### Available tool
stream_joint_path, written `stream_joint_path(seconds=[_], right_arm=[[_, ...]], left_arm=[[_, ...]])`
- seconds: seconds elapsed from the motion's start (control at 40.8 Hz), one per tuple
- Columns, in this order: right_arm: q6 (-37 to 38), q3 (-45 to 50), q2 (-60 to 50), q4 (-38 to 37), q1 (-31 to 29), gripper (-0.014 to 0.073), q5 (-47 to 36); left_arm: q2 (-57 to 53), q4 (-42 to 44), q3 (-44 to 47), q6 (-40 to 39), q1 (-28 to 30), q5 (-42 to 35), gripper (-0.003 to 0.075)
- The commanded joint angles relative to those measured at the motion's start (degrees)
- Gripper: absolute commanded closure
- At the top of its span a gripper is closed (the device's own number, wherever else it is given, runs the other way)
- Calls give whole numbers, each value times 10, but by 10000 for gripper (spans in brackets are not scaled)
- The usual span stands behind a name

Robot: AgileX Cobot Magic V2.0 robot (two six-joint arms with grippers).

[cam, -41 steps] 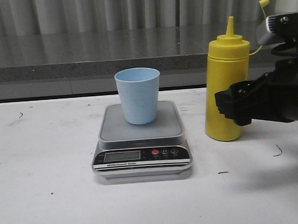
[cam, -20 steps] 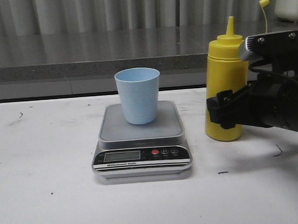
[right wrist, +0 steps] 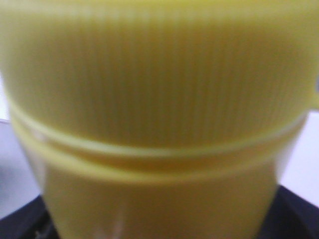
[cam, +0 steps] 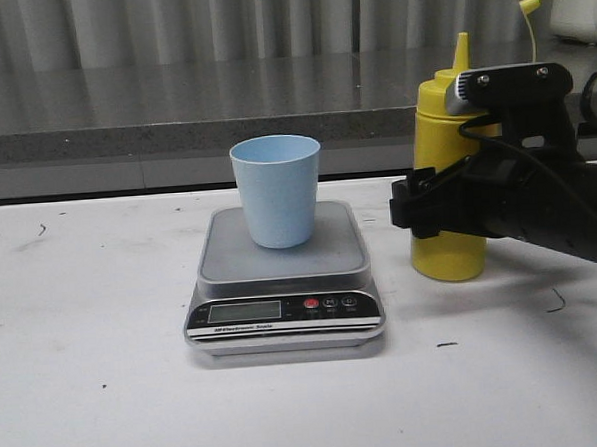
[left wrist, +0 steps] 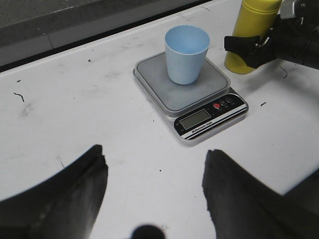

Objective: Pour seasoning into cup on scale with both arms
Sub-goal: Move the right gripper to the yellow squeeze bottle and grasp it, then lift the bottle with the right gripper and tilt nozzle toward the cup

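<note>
Over the last second our right gripper (cam: 423,205) has slid in from the table's right edge and now brackets the seasoning (cam: 448,251), jaws spread, not yet pinching. The bottle stands upright beside the scale (cam: 281,274), with the cup (cam: 277,190) on it. Our left gripper (left wrist: 152,184) hangs spread near the front edge.

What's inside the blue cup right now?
The blue cup on the scale shows only bare blue inner wall from the left wrist view; no seasoning visible. The very bottom is hidden by the near rim.
</note>
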Motion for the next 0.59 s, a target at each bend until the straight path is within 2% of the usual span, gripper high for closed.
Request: stream_joint_path(seconds=[0.0,0.123,0.27,0.417,0.564], right_arm=[[1,-12,-22,1,-1,116,-61],[1,-11,-22,1,-1,216,-61],[-1,-9,-45,0,-1,230,-34],[-28,-9,-110,-1,-1,230,59],[-128,-11,-189,-2,-1,230,177]], left_arm=[[3,-1,-16,1,0,-43,302],[3,-1,-16,1,0,-43,302],[3,-1,-16,1,0,-43,302],[3,-1,-16,1,0,-43,302],[3,-1,-16,1,0,-43,302]])
